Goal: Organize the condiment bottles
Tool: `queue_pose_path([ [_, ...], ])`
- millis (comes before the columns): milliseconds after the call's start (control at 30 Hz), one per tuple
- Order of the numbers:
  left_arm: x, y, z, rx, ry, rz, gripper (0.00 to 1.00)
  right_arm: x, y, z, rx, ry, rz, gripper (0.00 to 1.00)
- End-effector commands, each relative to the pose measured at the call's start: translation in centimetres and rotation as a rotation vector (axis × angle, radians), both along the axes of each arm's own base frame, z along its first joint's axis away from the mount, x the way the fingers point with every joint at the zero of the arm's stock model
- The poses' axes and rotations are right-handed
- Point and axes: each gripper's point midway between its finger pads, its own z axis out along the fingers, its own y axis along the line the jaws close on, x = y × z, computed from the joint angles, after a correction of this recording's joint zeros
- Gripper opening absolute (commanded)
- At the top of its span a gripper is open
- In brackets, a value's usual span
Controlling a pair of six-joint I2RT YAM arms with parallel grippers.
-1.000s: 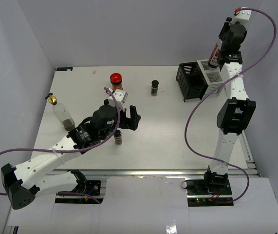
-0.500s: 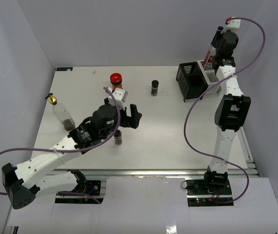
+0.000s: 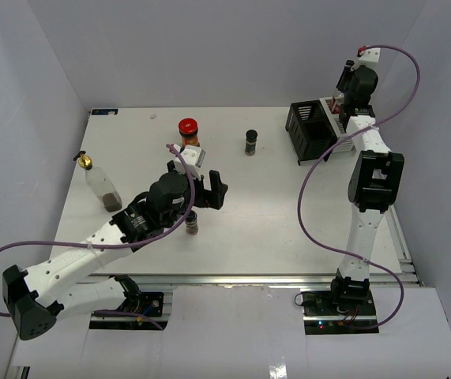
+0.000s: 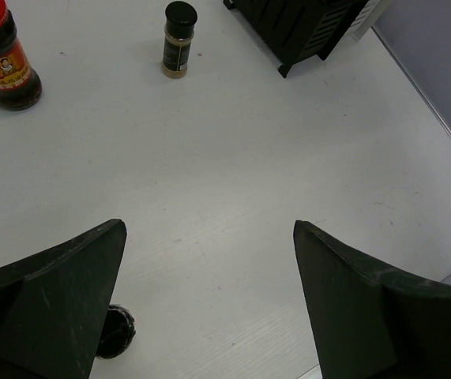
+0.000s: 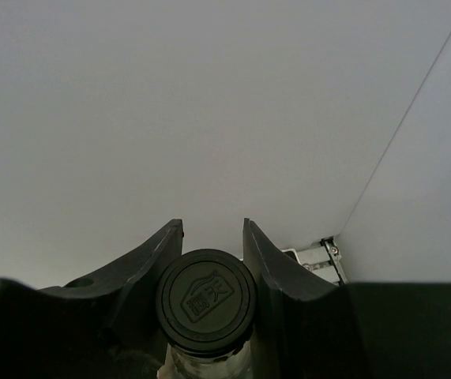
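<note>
One bottle is nearly placed: the right gripper (image 5: 212, 229), clamped on the red-labelled bottle (image 5: 207, 302), has dropped from high above the black and white wire rack (image 3: 310, 129) to just over its far right, white end. Whether the bottle has touched down is hidden. Four bottles remain on the table (image 3: 272, 229) — the dark jar with red lid (image 3: 188, 130), the far spice shaker (image 3: 250, 142), the clear gold-topped bottle (image 3: 99, 183) at the left, and the near spice shaker (image 3: 192, 223) under the left gripper (image 4: 208, 227), which hovers spread wide and has barely moved.
</note>
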Motion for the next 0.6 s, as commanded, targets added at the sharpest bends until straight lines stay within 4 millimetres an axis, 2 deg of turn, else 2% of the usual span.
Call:
queue_pose_path([
  [0, -0.1, 1.4, 1.2, -0.038, -0.045, 0.041, 0.98, -1.3, 0.3, 7.4, -0.027, -0.217, 0.012, 0.12],
  [100, -0.2, 1.9, 0.8, -0.04, -0.039, 0.057, 0.98, -1.5, 0.3, 7.1, -0.027, -0.216, 0.007, 0.3],
  [133, -0.2, 2.0, 0.8, -0.042, -0.037, 0.064, 0.98, -1.5, 0.3, 6.9, -0.027, -0.211, 0.005, 0.39],
  [233, -0.3, 2.2, 0.6, -0.037, -0.03, 0.068, 0.98, -1.8, 0.3, 6.9, -0.026, -0.206, 0.003, 0.77],
  [267, -0.4, 2.2, 0.7, -0.038, -0.028, 0.066, 0.98, -2.0, 0.2, 7.1, -0.026, -0.207, 0.0, 0.82],
  [367, -0.7, 2.2, 1.0, -0.052, -0.021, 0.06, 0.98, -2.4, 0.1, 8.1, -0.023, -0.209, -0.008, 0.89],
  [400, -0.7, 2.4, 1.2, -0.06, -0.018, 0.065, 0.98, -2.7, 0.0, 9.0, -0.023, -0.219, -0.012, 0.91],
  [433, -0.9, 2.6, 1.6, -0.072, -0.018, 0.07, 0.98, -2.9, -0.1, 9.2, -0.017, -0.211, -0.024, 0.97],
  [500, -1.5, 3.1, 2.4, -0.109, -0.024, 0.069, 0.98, -3.7, -0.4, 10.4, 0.007, -0.206, -0.044, 0.94],
  [567, -1.8, 3.7, 2.8, -0.118, -0.033, 0.075, 0.98, -5.3, -0.4, 12.9, 0.022, -0.227, -0.046, 0.92],
])
